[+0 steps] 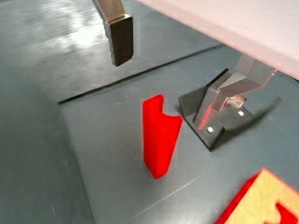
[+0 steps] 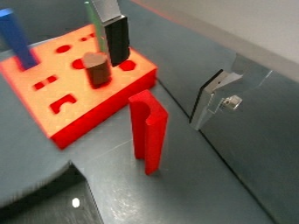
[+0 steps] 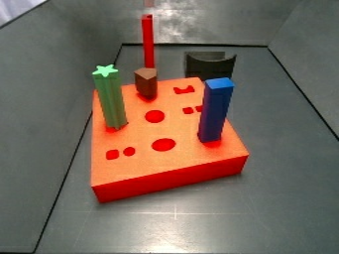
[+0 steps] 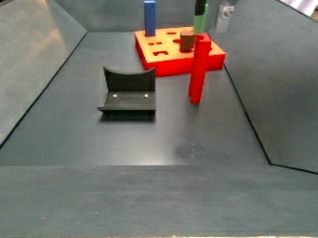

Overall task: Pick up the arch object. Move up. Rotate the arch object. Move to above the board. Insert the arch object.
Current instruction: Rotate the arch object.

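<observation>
**Arch stands free; gripper above it, not yet on it**

The arch point(image 1: 159, 136) stands upright on the dark floor, its long axis vertical, just beside the board point(image 2: 70, 96) but not in it. In a side view it rises behind the board's far edge point(image 3: 147, 42); in another it stands in front of the board's near right corner point(image 4: 198, 71).

Nothing holds it. Of the gripper point(image 1: 119, 38), both fingers show in each wrist view, hanging above the floor and clear of the arch, and the jaws stand apart; nothing is seen between them. Neither side view shows more of the gripper than fingertips at the top edge.

The pick is still ahead, by my reading. The arch lies below the gap between the fingers, so the gripper likely needs only to descend along the bar's vertical axis.

The fixture point(image 1: 222, 101) stands close beside the arch, a possible obstruction.
</observation>
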You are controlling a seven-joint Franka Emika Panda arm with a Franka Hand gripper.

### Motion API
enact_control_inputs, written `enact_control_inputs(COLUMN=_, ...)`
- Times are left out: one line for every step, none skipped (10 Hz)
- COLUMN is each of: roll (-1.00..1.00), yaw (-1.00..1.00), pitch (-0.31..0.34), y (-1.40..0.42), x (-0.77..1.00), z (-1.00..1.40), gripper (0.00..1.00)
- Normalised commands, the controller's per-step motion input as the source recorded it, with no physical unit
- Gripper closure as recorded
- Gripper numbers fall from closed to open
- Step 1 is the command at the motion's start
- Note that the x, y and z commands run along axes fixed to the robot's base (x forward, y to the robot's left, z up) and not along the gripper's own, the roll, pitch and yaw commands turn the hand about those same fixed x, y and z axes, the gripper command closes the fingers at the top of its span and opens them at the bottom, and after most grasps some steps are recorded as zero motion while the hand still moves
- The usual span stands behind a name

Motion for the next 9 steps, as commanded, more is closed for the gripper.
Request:
enact_control_inputs(roll=0.02, yaw=-1.00, pitch=0.066, y=0.03, x=0.01, z=0.00, gripper=0.00)
enact_control_inputs(roll=0.02, yaw=-0.68, pitch=0.068, y=0.02, x=0.01, z=0.00, gripper=0.00)
enact_control_inputs(roll=0.02, yaw=-0.46, pitch=0.067, y=0.02, x=0.02, z=0.00, gripper=0.00)
enact_control_inputs(roll=0.02, yaw=-0.26, pitch=0.066, y=0.02, x=0.02, z=0.00, gripper=0.00)
enact_control_inputs(roll=0.02, yaw=-0.20, pitch=0.066, y=0.00, x=0.00, z=-1.00, gripper=0.00)
enact_control_inputs(roll=0.01, yaw=-0.12, pitch=0.045, y=0.00, x=0.02, z=-1.00, gripper=0.00)
enact_control_inputs(roll=0.01, yaw=-0.09, pitch=0.010, y=0.00, x=0.04, z=-1.00, gripper=0.00)
enact_control_inputs(roll=0.00, yaw=-0.07, pitch=-0.011, y=0.00, x=0.03, z=-1.00, gripper=0.00)
enact_control_inputs(roll=-0.02, yaw=-0.05, pitch=-0.035, y=0.01, x=0.02, z=-0.80, gripper=0.00)
